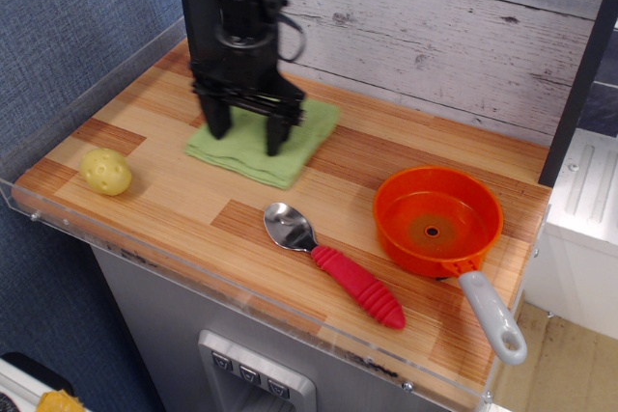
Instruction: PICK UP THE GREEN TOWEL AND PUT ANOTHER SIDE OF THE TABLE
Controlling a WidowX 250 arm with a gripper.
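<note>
Two spread claw [248,132] prongs upright on green towel [263,138].

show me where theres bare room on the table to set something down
Bare patches: the back right, between the green towel and the orange pan; the front left, between the yellow ball and the spoon. Crowded: the back left, where the gripper stands on the towel, and front right.

light: bright, even | shadows: soft | focus: sharp | gripper [248,132]: slightly blurred
</note>
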